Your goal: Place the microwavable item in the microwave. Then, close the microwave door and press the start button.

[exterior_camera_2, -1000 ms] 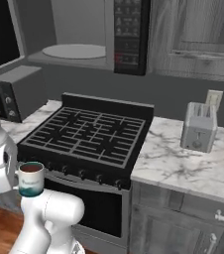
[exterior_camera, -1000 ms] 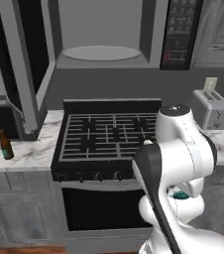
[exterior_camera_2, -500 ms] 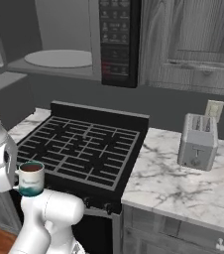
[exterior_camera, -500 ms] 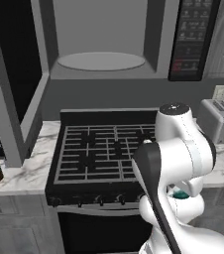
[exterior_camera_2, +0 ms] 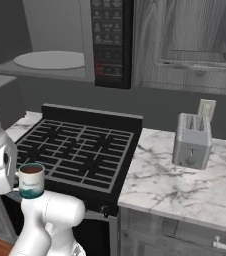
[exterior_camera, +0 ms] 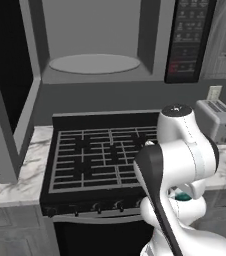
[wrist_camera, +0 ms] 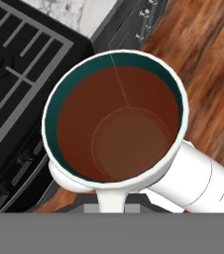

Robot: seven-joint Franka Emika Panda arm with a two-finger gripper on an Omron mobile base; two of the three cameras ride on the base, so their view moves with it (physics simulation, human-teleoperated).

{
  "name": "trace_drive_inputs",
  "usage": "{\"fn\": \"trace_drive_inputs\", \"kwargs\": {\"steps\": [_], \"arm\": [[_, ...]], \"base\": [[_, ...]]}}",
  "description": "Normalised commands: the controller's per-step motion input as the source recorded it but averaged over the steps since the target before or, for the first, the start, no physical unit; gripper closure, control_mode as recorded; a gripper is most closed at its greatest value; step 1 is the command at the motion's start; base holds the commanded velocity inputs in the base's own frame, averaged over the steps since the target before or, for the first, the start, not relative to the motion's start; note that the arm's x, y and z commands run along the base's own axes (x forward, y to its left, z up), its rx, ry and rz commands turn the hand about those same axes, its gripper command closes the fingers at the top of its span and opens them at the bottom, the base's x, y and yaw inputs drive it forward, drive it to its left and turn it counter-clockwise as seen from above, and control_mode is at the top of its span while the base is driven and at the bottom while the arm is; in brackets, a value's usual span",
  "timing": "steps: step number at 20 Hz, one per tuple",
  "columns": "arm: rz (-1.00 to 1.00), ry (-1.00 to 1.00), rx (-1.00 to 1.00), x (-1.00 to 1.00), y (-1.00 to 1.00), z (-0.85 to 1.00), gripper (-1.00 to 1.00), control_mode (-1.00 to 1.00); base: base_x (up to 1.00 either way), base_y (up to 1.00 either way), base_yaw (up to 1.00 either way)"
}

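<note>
Hand view is looking straight down into the mug (wrist_camera: 115, 116) — a white rim, dark green inner wall and brown inside — which is sitting close under the camera with its handle pointing toward six o'clock. The gripper fingers are hiding behind the mug, set narrowly and gripping it. Wood floor is showing at two o'clock and the black stove (wrist_camera: 20, 74) at nine to eleven o'clock.

In the right base view the mug (exterior_camera_2: 31, 180) is riding upright at eight o'clock, beside the white arm and low in front of the stove (exterior_camera_2: 77, 152). Beyond it, the marble counter (exterior_camera_2: 185, 182) is running toward four o'clock, carrying a grey toaster (exterior_camera_2: 191, 141) at three o'clock with a wall outlet (exterior_camera_2: 206, 109) just behind it.

In the left base view the arm is folding at five o'clock, with a sliver of the mug (exterior_camera: 181, 195) peeking from under it. Farther back, above the stove (exterior_camera: 102, 155), the microwave (exterior_camera: 96, 45) is standing open — its round turntable plate (exterior_camera: 94, 63) is lying at twelve o'clock, the black keypad panel (exterior_camera: 188, 37) at one o'clock, and the microwave door (exterior_camera: 7, 90) is swinging out at nine o'clock.
</note>
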Motion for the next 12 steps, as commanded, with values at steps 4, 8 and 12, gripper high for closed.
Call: {"fn": "trace_drive_inputs", "kwargs": {"steps": [4, 8, 12], "arm": [[0.00, 0.00, 0.00, 0.00, 0.00, 0.00, 1.00, 1.00], [0.00, 0.00, 0.00, 0.00, 0.00, 0.00, 1.00, 1.00], [0.00, 0.00, 0.00, 0.00, 0.00, 0.00, 1.00, 1.00]], "base": [[0.38, 0.28, -0.18], [0.44, 0.44, -0.18], [0.50, 0.47, -0.19]]}}
